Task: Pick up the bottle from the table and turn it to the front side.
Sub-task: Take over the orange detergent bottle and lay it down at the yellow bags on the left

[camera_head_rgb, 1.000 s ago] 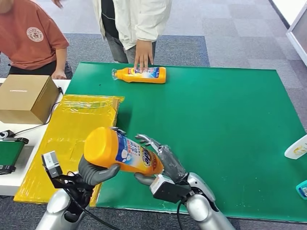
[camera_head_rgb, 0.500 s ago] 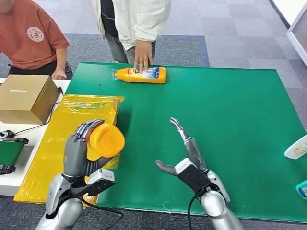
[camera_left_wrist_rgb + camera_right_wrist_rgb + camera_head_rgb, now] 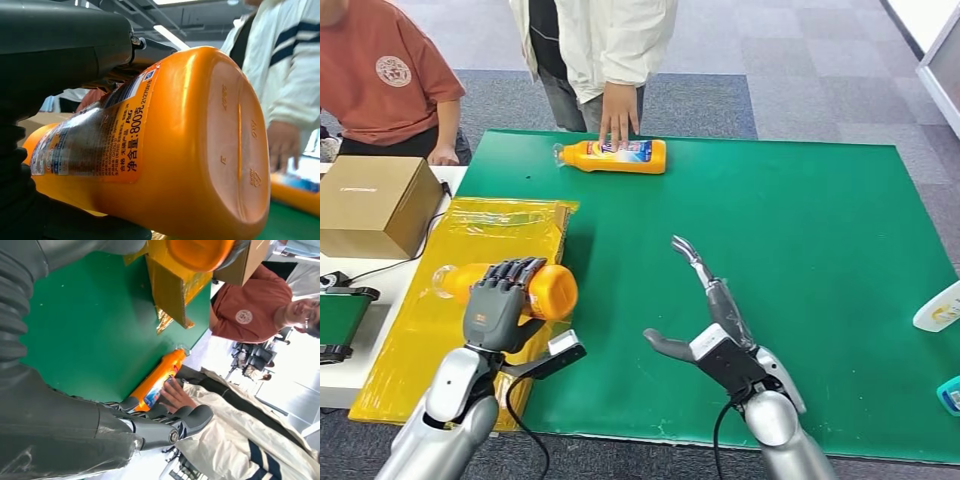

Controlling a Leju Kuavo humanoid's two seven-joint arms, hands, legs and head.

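My left hand [image 3: 501, 300] grips an orange bottle [image 3: 546, 290] lying sideways above the yellow sheet [image 3: 471, 250], its cap end toward the left and its base toward the green mat. The left wrist view shows the bottle [image 3: 158, 150] close up, its back label and moulded base facing the camera, with my fingers [image 3: 56, 50] over it. My right hand [image 3: 705, 320] hovers over the green mat [image 3: 810, 270], fingers spread and holding nothing. A second orange bottle [image 3: 618, 155] lies at the mat's far edge under a person's hand [image 3: 619, 112]; the right wrist view has this bottle [image 3: 160, 380] too.
A cardboard box [image 3: 376, 205] stands on the white table at the left. A person in a red shirt [image 3: 384, 75] leans by it. A white and a teal object [image 3: 943, 310] lie at the mat's right edge. A green-belted device [image 3: 339, 320] sits at the far left.
The right hand let go of the bottle and drew back, open. The left hand carried the bottle left over the yellow sheet and turned it so its cap points left.
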